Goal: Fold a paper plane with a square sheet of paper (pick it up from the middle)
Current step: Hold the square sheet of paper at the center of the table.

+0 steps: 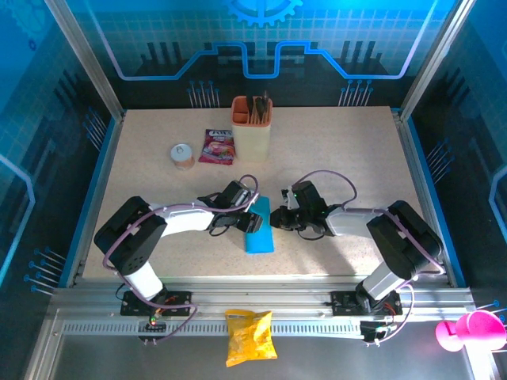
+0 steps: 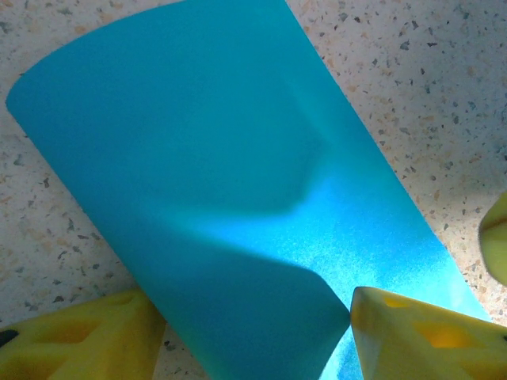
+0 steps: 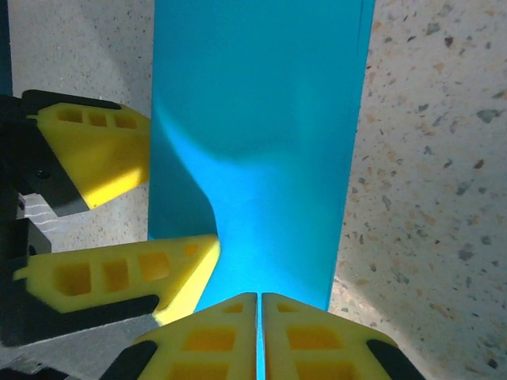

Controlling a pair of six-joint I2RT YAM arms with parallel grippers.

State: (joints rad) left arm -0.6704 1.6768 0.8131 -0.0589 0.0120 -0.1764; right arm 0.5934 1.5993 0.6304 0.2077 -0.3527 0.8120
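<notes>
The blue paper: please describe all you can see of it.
The square sheet of paper is thin and bright blue, seen as a narrow strip lying on the speckled table. One long side curls upward. The right gripper has its jaws nearly shut by one edge, without gripping it; the left gripper stands open around the curled side.

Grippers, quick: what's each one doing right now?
Left gripper: open, straddling the blue paper.
Right gripper: nearly closed, empty, by the blue paper.

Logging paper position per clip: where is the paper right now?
Top view: the paper lies near the table front centre, between the left claw and right claw; the right claw is at its edge.
</notes>
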